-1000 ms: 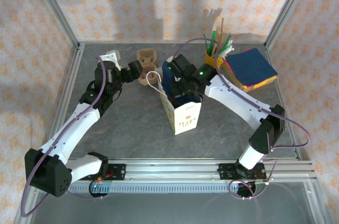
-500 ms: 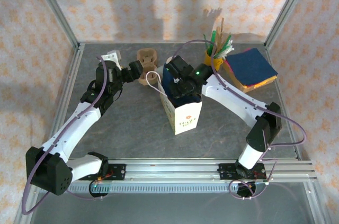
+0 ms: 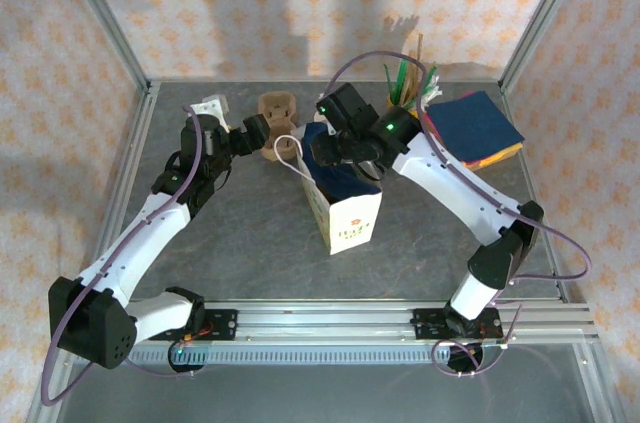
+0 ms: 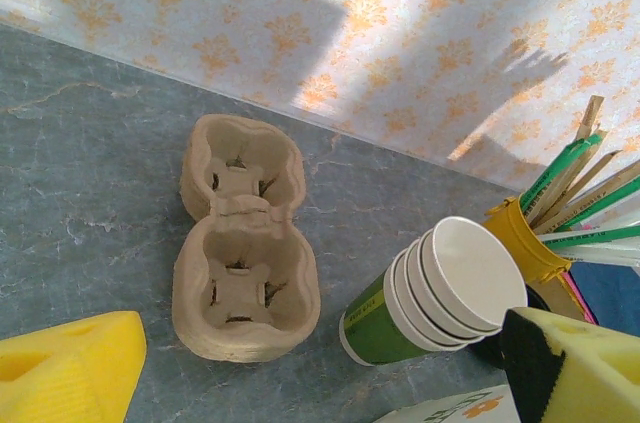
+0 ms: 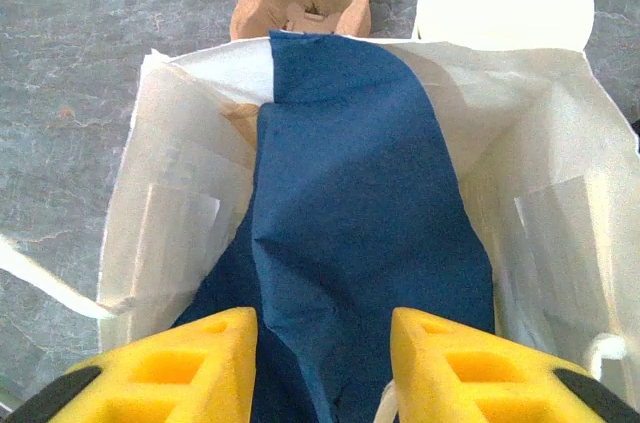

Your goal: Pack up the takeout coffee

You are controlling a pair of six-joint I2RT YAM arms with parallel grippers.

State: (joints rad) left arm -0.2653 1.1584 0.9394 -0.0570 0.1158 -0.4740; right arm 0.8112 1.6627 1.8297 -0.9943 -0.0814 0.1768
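The takeout coffee is out of view. A white paper bag (image 3: pixel 347 215) stands mid-table with a blue napkin (image 5: pixel 360 223) lying inside it. My right gripper (image 5: pixel 322 343) hovers just above the bag's mouth (image 5: pixel 180 203), its yellow fingers apart and holding nothing. In the top view that right gripper (image 3: pixel 325 148) sits over the bag's far rim. My left gripper (image 4: pixel 320 373) is open beside a brown pulp cup carrier (image 4: pixel 240 243) and an upright stack of lidless white-and-green cups (image 4: pixel 440 293). In the top view the left gripper (image 3: pixel 258 131) is just left of the carrier (image 3: pixel 277 108).
A yellow holder with stirrers and straws (image 3: pixel 405 93) stands at the back right, beside a pile of blue napkins (image 3: pixel 470 128). The bag's string handle (image 3: pixel 292 158) loops out to its left. The cage's frame and patterned walls close in the back and sides.
My right gripper has opened and lifted back from inside the bag, leaving the blue napkin there. The left arm has not moved.
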